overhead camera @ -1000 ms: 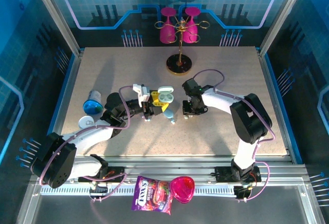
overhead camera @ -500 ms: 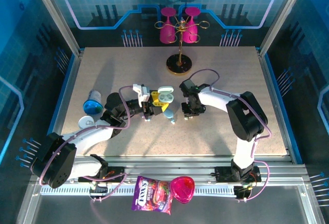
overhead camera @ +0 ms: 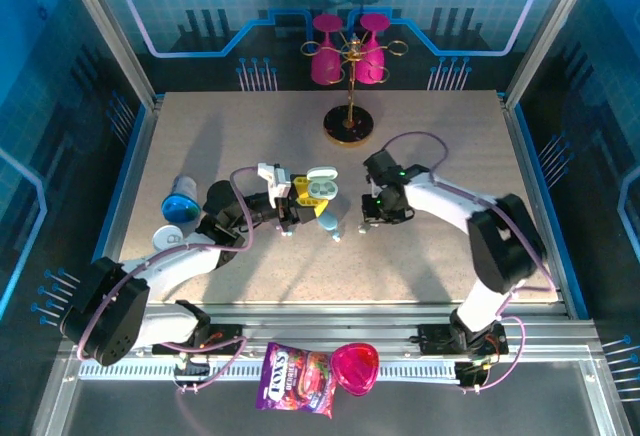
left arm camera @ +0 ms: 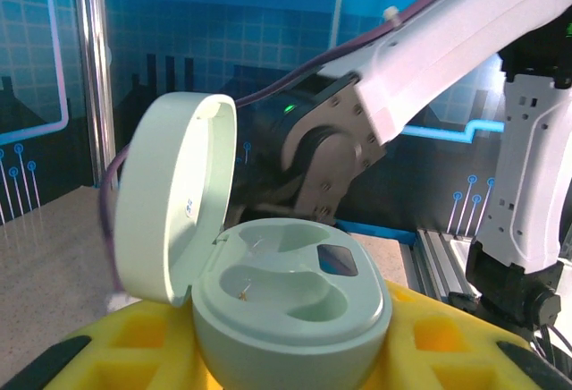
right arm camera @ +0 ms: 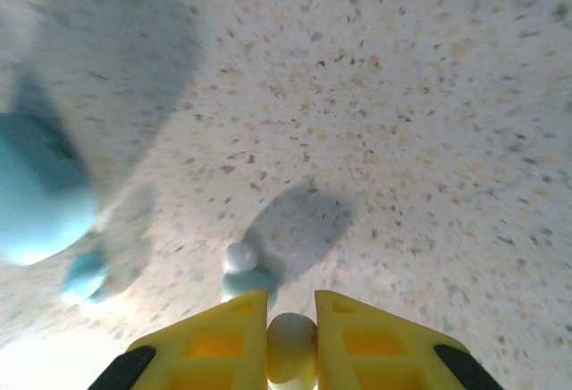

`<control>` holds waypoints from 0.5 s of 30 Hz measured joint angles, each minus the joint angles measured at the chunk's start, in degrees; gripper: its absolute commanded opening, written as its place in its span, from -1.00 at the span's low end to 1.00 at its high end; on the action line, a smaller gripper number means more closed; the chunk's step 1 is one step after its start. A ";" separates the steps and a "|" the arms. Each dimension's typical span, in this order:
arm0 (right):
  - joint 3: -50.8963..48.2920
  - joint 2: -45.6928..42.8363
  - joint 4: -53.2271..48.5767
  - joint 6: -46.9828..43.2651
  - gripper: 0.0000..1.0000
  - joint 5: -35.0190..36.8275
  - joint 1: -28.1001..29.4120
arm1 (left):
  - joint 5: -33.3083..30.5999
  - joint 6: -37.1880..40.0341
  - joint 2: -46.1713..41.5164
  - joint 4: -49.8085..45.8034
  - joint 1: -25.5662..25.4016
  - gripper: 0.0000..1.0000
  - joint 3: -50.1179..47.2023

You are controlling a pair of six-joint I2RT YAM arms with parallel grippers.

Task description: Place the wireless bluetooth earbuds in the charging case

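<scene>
Two small hollows [left arm camera: 268,287] in the pale green pebble-shaped plastic charging case [left arm camera: 295,318] look empty to us, so no bud is in yet. On the left, the left gripper [left arm camera: 286,368] has its yellow fingers [left arm camera: 134,345] pressed in on the case from both sides and holds it. The round lid [left arm camera: 174,193] is tipped open to the back. From above, we see the case near the middle of the speckled beige table [overhead camera: 450,136].

A little to the right of the case, a tiny pale blue and white plastic earbud [right arm camera: 241,263] lies loose on the table.

Further right, the right gripper [right arm camera: 292,359] points down at the table. Its two yellow fingers are squeezed on a tiny cream plastic earbud [right arm camera: 291,336] and touch it on both sides. We cannot tell if that bud is lifted off the table.

We think the job is only starting. The case is open and ready, and one bud is pinched, but nothing is inside. What is left is to carry the pinched bud over to the case and set it in one hollow. Then the loose bud must be picked up and put in the other hollow.
</scene>
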 measured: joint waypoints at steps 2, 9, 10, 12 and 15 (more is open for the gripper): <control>-3.56 -6.10 3.58 2.14 -0.69 -5.01 -3.04 | -0.74 -0.42 0.42 0.94 0.00 -0.73 -0.22; -15.04 -20.98 17.42 13.53 -0.71 -23.23 -12.61 | -2.56 -1.05 1.60 1.60 0.00 -0.73 -0.96; -15.80 -21.88 19.06 15.21 -0.72 -25.66 -13.18 | -2.75 -1.05 1.64 1.57 0.00 -0.73 -0.96; -17.14 -23.19 22.91 18.69 -0.73 -30.18 -13.94 | -2.95 -1.05 1.75 1.57 0.00 -0.72 -0.96; -19.30 -24.57 29.44 24.24 -0.75 -36.15 -14.71 | -3.23 -1.05 1.79 1.60 0.00 -0.73 -0.96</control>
